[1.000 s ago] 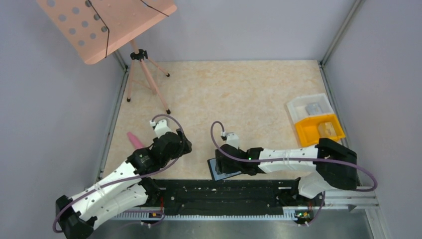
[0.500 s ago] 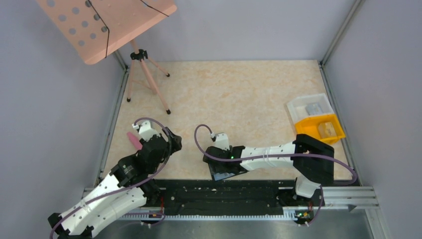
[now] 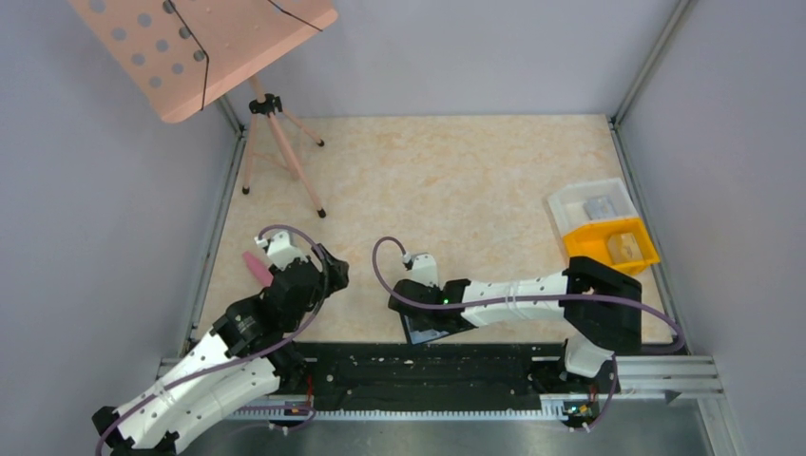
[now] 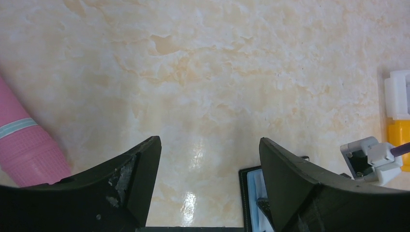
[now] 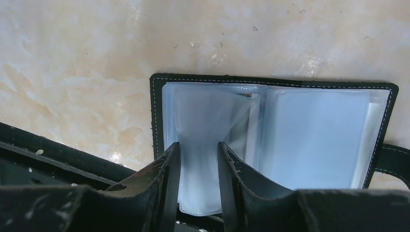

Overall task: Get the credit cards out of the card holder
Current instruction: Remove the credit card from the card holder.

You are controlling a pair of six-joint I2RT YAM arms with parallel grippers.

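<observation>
Your right gripper (image 5: pixel 198 150) has its jaws narrowly apart, straddling a clear plastic sleeve (image 5: pixel 203 113) of the card holder (image 5: pixel 316 137). The holder lies opened flat at the table's (image 5: pixel 72 58) 6 o'clock edge. Your left gripper (image 4: pixel 209 145) hangs with jaws wide apart over the tabletop, with a pink banded tube (image 4: pixel 26 154) at its 9 o'clock.

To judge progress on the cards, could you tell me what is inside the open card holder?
Inside the card holder, clear plastic sleeves show, one leaf between the fingers of the right gripper. No card print is visible; those fingers cover the sleeves' lower edges.
</observation>
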